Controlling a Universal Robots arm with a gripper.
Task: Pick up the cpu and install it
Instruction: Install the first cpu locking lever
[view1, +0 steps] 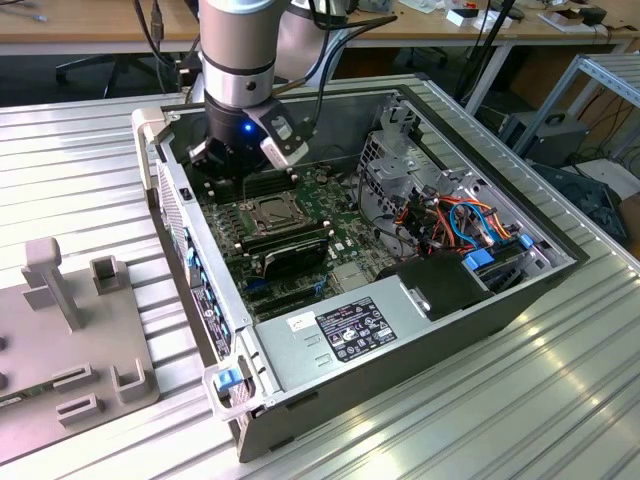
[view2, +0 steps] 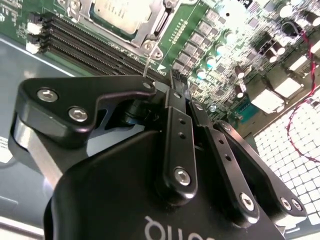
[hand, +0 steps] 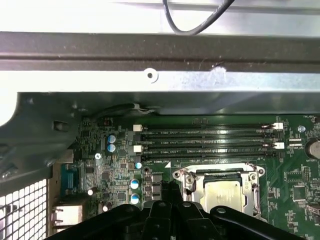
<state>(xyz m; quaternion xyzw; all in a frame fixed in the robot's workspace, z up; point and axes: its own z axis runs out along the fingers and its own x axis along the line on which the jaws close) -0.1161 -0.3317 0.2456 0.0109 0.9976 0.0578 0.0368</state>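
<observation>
Exterior view: we find an open computer case (view1: 520, 290) lying on a ribbed metal surface (view1: 560, 400), with the robot arm reaching down into it. The gripper (view1: 243, 165) hangs over the motherboard (view1: 330, 190), close to the case's far wall. The cpu (view1: 272, 211) lies flat inside the metal-framed socket (view1: 250, 222) on that board, nearer the camera than the gripper and apart from it. A power supply (view1: 350, 330) fills the case's near corner, and a grey fixture block (view1: 70, 330) stands on the surface towards the exterior view's left.

In the first wrist view we note the cpu (hand: 225, 192) seated in the socket (hand: 257, 195), its dull silver top showing through the frame. Long black memory slots (hand: 207, 140) run just beside the socket. The gripper (hand: 167, 196) sits near one socket corner, not touching the chip.

In the second wrist view the gripper (view2: 172, 82) is closed, fingers (view2: 176, 107) drawn together at the tips. The cpu (view2: 120, 11) is in its socket (view2: 157, 22) beyond them.
</observation>
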